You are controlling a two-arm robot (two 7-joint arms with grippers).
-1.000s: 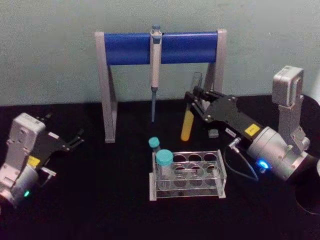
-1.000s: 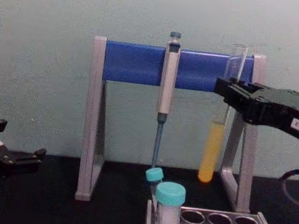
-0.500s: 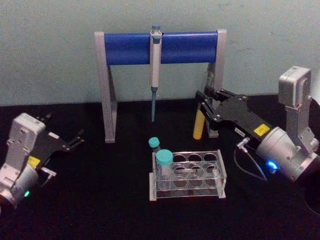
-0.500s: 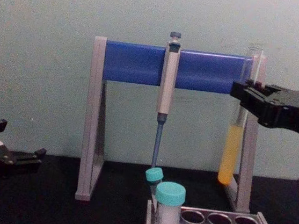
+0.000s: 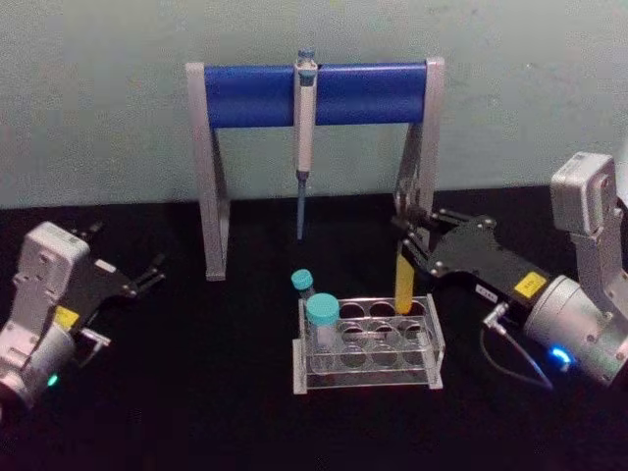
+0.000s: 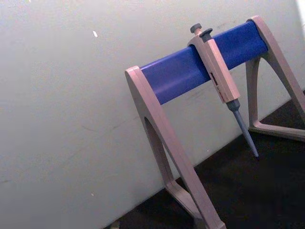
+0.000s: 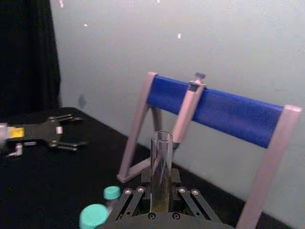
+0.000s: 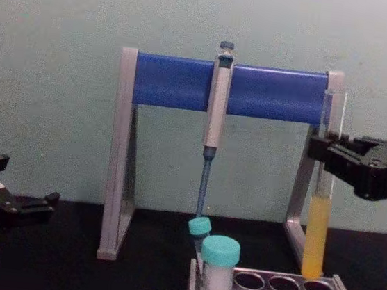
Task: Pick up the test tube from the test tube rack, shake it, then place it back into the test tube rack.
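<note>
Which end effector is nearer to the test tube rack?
Right. The right end effector holds the test tube over the test tube rack; the left end effector sits far to its left.

Pale green wall [image 5: 98,98], black tabletop [image 5: 196,412]

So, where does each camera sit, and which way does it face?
Head view: high, facing forward and down; left hand idle at the left, right hand holding the test tube upright at the test tube rack.
Chest view: low, facing across the table; both hands at its edges.
Left wrist view: faces the pipette stand and wall.
Right wrist view: looks along its own fingers at the test tube.
Shared: all four see the pipette stand.
</note>
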